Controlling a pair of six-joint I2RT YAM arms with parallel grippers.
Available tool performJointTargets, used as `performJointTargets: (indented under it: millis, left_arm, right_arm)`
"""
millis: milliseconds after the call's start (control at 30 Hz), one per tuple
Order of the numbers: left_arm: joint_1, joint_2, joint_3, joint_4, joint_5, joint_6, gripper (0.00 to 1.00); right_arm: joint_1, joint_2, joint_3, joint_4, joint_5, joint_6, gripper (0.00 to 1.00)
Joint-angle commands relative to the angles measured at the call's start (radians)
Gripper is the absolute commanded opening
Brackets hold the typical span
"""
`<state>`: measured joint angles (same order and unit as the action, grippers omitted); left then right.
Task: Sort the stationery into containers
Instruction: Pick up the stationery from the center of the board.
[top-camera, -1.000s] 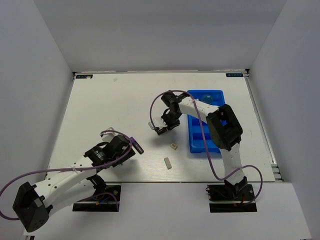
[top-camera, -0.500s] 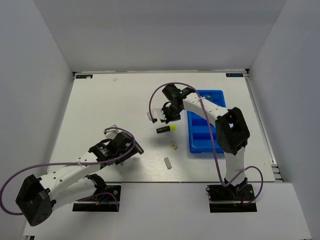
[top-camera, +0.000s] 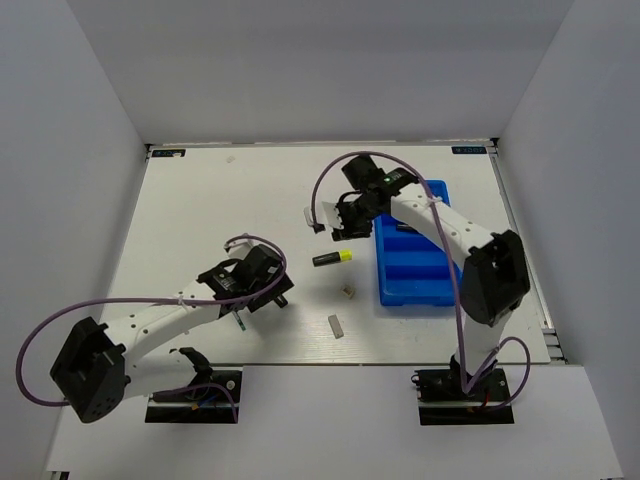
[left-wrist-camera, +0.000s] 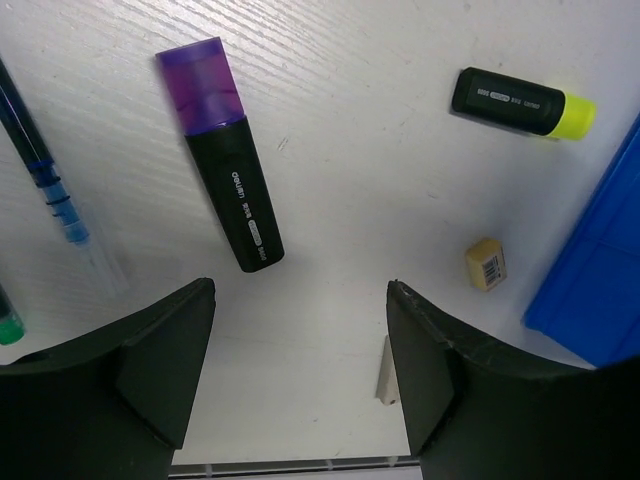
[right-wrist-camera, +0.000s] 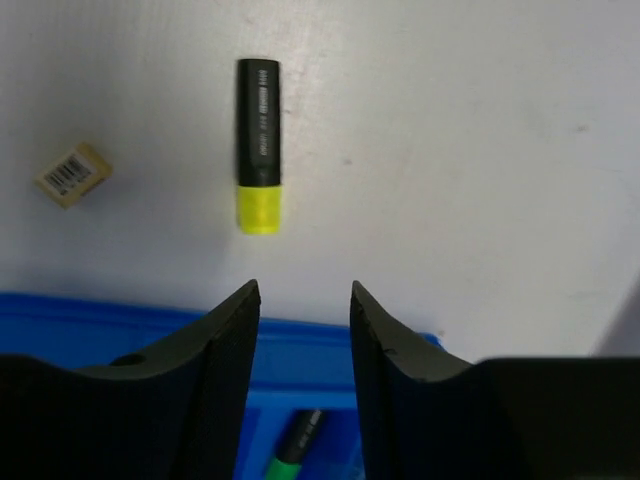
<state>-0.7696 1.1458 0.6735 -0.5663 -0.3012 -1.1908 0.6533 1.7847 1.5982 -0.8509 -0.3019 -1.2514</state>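
Observation:
A yellow-ended black marker (top-camera: 332, 257) lies on the table left of the blue tray (top-camera: 437, 290). My right gripper (top-camera: 345, 224) is open and empty, above the table left of the tray, with that marker (right-wrist-camera: 258, 145) ahead of its fingertips (right-wrist-camera: 300, 300). A green-ended marker (right-wrist-camera: 298, 445) lies in a tray compartment (right-wrist-camera: 150, 335). My left gripper (top-camera: 268, 285) is open and empty (left-wrist-camera: 300, 340), just short of a purple-ended marker (left-wrist-camera: 222, 160). A beige eraser (top-camera: 348, 293) and a grey eraser (top-camera: 336, 326) lie between the arms.
A blue pen (left-wrist-camera: 50, 180) and a green-tipped item (left-wrist-camera: 5, 322) lie left of the purple marker. The beige eraser (left-wrist-camera: 486, 264), the grey eraser (left-wrist-camera: 383, 370) and the tray's corner (left-wrist-camera: 600, 290) sit right of my left gripper. The table's near edge runs just below it.
My right gripper let the yellow marker down onto the table, then rose and moved back toward the tray. My left arm moved right, toward the purple marker.

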Motion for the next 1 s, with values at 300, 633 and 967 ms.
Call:
performJointTargets:
  millis: [300, 633, 967]
  left_arm:
    - [-0.004, -0.170, -0.057, -0.064, -0.047, -0.016, 0.79]
    - [-0.005, -0.213, -0.098, -0.080, -0.046, -0.009, 0.79]
    - [-0.003, -0.277, -0.126, -0.104, -0.050, -0.007, 0.79]
  right_arm:
    - [0.005, 0.281, 0.092, -0.020, -0.106, -0.010, 0.50]
    - [0.031, 0.383, 0.120, 0.009, -0.069, -0.002, 0.52]
    - [0.043, 0.475, 0.146, -0.016, 0.006, -0.026, 0.48]
